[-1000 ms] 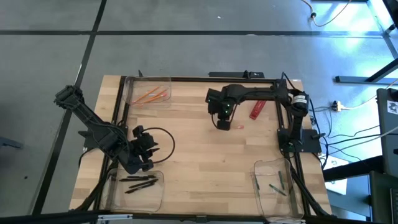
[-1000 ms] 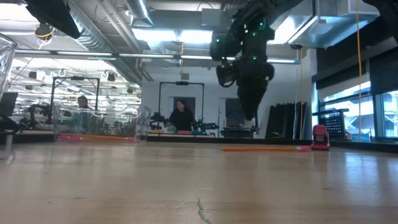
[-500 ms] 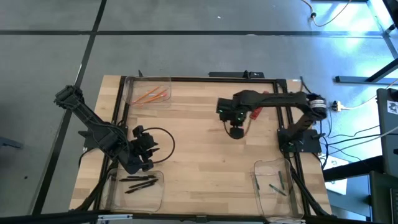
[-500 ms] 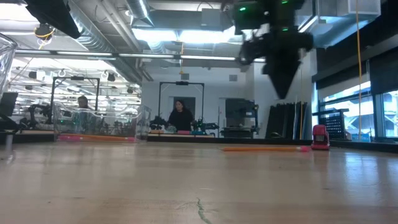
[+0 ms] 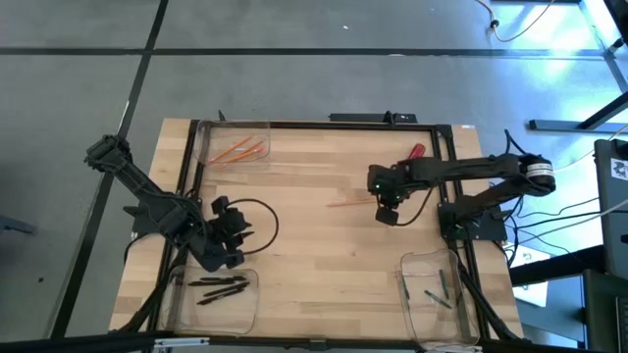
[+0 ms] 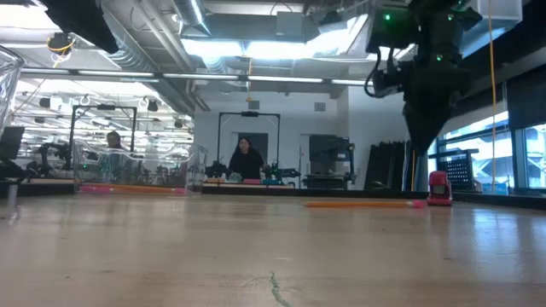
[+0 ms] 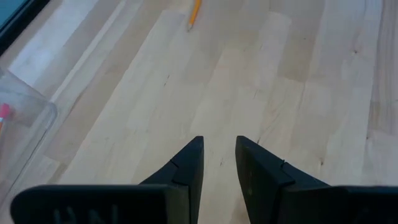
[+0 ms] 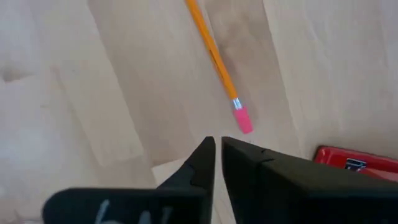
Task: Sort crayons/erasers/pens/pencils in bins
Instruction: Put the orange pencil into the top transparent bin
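An orange pencil (image 5: 348, 203) with a pink eraser end (image 8: 242, 119) lies flat on the wooden table; it also shows in the low view (image 6: 363, 204). My right gripper (image 5: 388, 214) hangs above the table just right of the pencil's eraser end. Its fingers point down and are shut on nothing (image 8: 217, 148). My left gripper (image 5: 233, 231) waits at the table's left, narrowly open and empty (image 7: 219, 155). A clear bin (image 5: 234, 147) at the far left holds orange pencils. A clear bin (image 5: 216, 292) at the near left holds black pens. A third clear bin (image 5: 437, 289) stands at the near right.
A red stapler (image 5: 416, 152) lies near the far right, partly under my right arm; it also shows in the low view (image 6: 438, 189) and the right wrist view (image 8: 354, 163). The near right bin holds a few small green sticks. Bare wood lies between the arms.
My right gripper has swung from above the pencil toward the table's right edge and stays raised. More of the pencil now shows. The pencil and the red stapler have stayed where they were.
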Controlling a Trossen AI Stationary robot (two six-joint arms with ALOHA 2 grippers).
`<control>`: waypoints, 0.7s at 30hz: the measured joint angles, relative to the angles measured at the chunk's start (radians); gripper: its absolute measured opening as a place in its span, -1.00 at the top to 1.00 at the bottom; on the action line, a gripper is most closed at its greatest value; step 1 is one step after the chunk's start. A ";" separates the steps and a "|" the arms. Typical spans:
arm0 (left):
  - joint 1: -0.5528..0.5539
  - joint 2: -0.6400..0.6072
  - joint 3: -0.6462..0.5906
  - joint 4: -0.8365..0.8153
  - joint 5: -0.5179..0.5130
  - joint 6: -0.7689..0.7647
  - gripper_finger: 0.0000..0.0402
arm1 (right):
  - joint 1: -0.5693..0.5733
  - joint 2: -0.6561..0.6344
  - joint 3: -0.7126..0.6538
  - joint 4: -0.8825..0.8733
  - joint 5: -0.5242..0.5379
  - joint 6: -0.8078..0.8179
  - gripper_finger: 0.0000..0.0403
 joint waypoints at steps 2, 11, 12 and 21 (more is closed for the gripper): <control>0.001 0.000 0.000 0.011 0.000 0.000 0.57 | -0.009 0.010 -0.015 0.016 0.003 -0.001 0.80; 0.000 0.000 0.000 0.010 0.000 0.000 0.57 | -0.051 0.029 -0.072 0.114 0.006 -0.128 0.30; 0.000 0.000 0.000 0.010 0.001 -0.001 0.57 | -0.058 0.029 -0.083 0.118 0.007 -0.130 0.24; 0.000 0.000 0.000 0.010 0.000 0.000 0.57 | -0.102 0.029 -0.207 0.258 0.006 -0.184 0.01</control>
